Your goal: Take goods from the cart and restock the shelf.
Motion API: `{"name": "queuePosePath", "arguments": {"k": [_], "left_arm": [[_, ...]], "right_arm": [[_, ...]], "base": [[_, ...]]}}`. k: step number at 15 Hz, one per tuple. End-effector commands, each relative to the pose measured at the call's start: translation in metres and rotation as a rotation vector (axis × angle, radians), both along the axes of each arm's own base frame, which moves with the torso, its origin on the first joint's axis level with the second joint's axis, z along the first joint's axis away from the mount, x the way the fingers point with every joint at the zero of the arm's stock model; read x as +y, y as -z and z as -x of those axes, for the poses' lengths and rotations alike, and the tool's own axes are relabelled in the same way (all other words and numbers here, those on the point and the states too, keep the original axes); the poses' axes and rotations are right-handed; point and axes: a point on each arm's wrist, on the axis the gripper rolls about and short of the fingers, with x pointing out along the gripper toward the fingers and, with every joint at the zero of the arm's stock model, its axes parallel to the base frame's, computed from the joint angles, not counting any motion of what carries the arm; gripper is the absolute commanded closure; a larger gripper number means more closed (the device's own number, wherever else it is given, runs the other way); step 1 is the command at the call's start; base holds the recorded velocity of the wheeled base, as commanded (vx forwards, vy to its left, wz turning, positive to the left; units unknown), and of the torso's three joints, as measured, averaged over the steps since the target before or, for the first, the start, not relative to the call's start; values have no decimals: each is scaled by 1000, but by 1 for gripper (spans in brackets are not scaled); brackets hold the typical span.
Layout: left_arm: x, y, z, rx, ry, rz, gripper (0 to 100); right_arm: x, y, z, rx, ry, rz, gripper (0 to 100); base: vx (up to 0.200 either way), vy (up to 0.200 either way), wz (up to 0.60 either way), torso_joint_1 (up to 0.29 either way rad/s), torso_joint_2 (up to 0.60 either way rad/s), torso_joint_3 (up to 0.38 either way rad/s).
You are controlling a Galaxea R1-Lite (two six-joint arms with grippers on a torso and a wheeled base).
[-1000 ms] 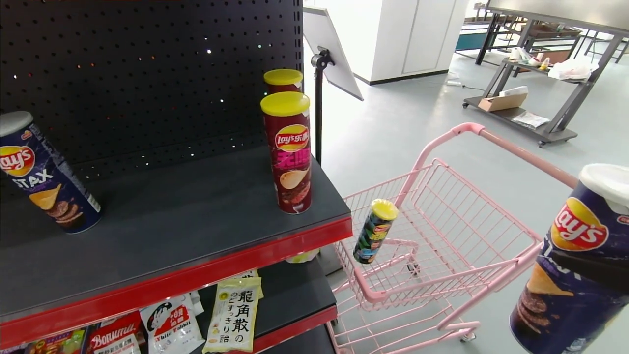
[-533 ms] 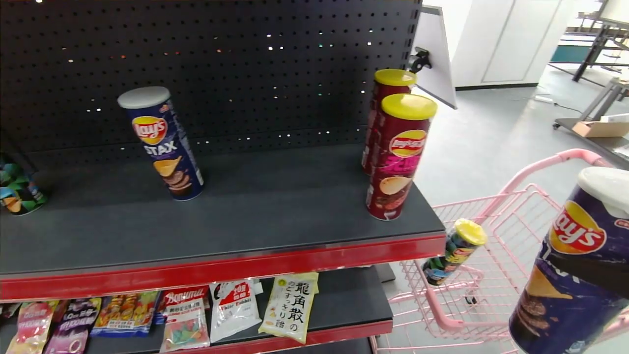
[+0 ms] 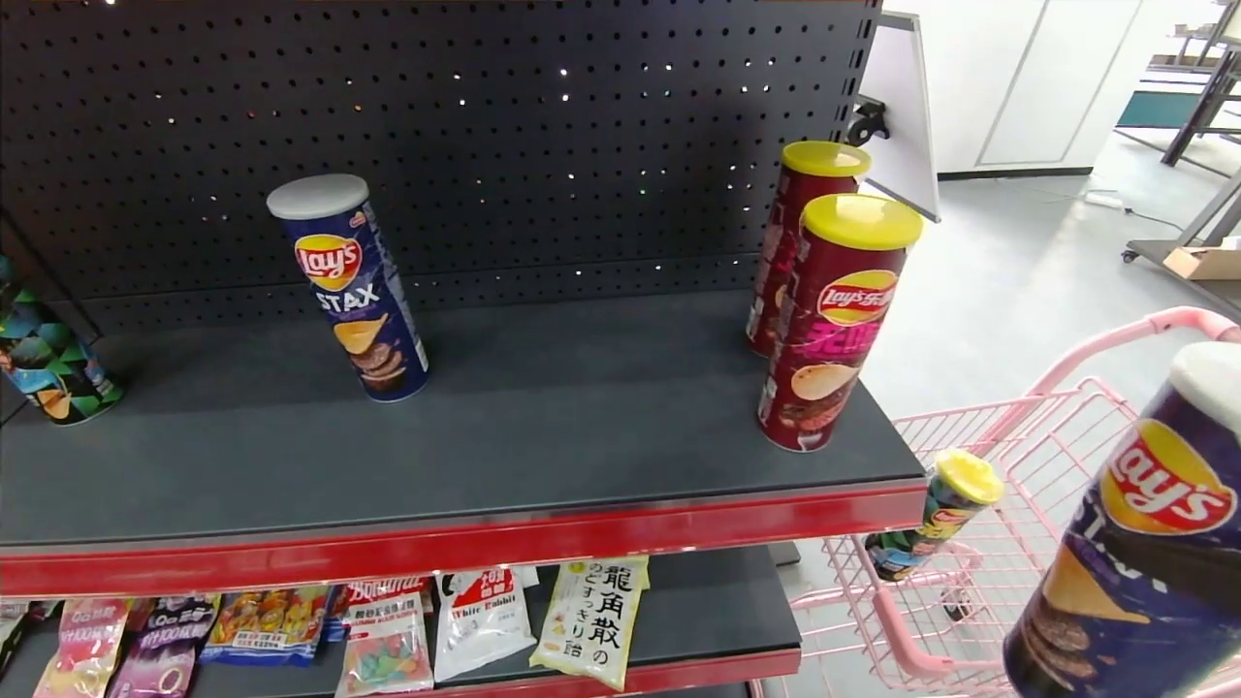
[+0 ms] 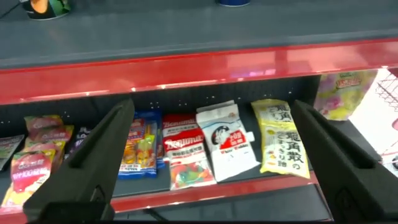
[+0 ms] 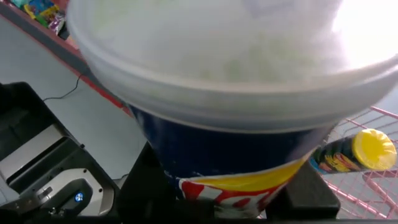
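**Blue chip can (image 3: 1134,543) held in the right gripper (image 5: 227,193), off the shelf's right end**

From the head view I see the can upright at the near right, in front of the pink cart (image 3: 1066,388), its white lid on top. In the right wrist view, the dark fingers (image 5: 146,186) press against both sides of the can around its middle.

My left gripper (image 4: 214,162) is empty. Its fingers (image 4: 93,162) are spread wide, facing the lower shelf, where snack bags (image 3: 388,630) lie in a row.

On the top shelf (image 3: 485,456), a dark board with a red front edge, a second blue can (image 3: 349,286) stands left of centre near the pegboard back. Two maroon cans with yellow lids stand at the right end, the front maroon can (image 3: 834,320) just ahead of the rear maroon can (image 3: 800,233). A patterned can (image 3: 48,359) sits at the far left edge.

Inside the cart, a dark can with a yellow lid (image 3: 936,514) leans tilted against the wire side nearest the shelf.
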Motion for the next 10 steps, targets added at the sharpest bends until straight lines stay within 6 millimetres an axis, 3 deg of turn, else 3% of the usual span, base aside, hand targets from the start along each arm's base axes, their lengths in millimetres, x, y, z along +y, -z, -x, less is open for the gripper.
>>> {"name": "queuePosePath", "arguments": {"k": [1, 5, 10], "left_arm": [[0, 0, 0, 2, 0, 0, 0], [0, 0, 0, 3, 0, -1, 0], [0, 0, 0, 0, 0, -1, 0]], "right_arm": [[3, 0, 3, -6, -41, 3, 100], [3, 9, 6, -29, -76, 59, 100], [9, 2, -2, -64, -109, 54, 100]], "base": [[0, 200, 0, 17, 2, 2], [0, 200, 0, 0, 1, 4], [0, 200, 0, 0, 3, 1]]}}
